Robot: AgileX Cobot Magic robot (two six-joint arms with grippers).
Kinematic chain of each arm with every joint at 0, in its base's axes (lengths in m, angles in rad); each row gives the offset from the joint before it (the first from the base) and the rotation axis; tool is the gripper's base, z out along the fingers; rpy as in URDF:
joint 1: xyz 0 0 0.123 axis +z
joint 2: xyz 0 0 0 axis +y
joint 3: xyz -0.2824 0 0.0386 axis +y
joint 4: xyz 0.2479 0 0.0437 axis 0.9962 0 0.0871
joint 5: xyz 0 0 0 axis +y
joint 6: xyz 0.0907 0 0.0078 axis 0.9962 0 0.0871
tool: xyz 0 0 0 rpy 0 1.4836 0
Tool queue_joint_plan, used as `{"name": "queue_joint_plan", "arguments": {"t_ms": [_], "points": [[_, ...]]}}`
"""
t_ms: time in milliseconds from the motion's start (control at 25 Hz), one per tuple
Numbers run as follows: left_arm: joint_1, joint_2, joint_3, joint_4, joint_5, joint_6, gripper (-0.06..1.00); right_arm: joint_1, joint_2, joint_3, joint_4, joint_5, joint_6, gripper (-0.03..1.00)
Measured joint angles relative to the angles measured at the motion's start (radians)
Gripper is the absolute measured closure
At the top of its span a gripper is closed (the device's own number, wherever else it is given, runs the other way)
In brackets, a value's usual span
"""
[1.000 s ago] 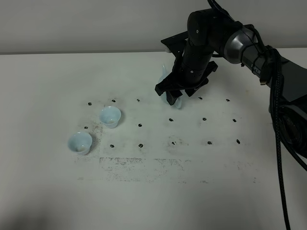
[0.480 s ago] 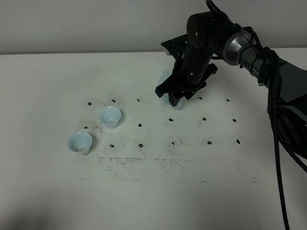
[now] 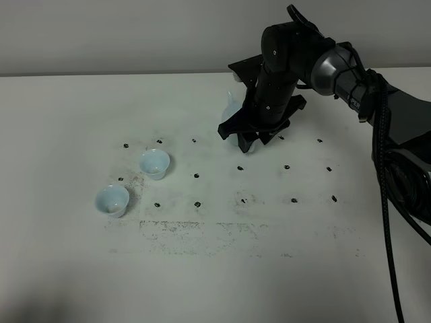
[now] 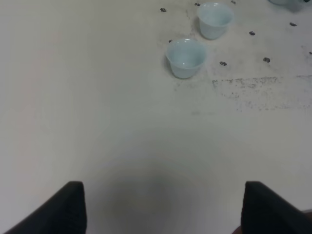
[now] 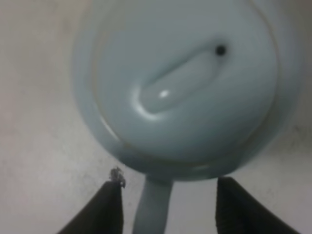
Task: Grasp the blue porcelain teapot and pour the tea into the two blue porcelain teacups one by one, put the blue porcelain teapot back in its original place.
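Hiding most of the blue porcelain teapot (image 5: 185,87), right end effector (image 5: 169,181) straddles its handle (image 5: 152,210), spread.

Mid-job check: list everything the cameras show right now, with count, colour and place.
teapot: one, pale blue, far middle of the table, lid on, under the right gripper.
teacups: two, pale blue, left part of the table, upright, apart; no tea visible inside.
marker dots: many, black, in rows across the table's middle.
table: one, white, scuffed with dark specks.
cable: one, black, along the right arm.
right arm: one, black and grey, reaching in from the right.
right gripper: one, black, jaws apart beside a narrow part of the teapot.
left gripper: one, black, open over bare table.
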State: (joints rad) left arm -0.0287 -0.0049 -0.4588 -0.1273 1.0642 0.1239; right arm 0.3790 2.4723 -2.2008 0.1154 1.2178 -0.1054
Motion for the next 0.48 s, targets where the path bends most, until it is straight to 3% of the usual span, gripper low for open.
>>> {"name": "queue_joint_plan", "arguments": {"t_ms": [480], "points": [[0.0, 0.0, 0.0, 0.0, 0.0, 0.0, 0.31, -0.001, 0.0, 0.0, -0.003, -0.017, 0.053, 0.55]]}}
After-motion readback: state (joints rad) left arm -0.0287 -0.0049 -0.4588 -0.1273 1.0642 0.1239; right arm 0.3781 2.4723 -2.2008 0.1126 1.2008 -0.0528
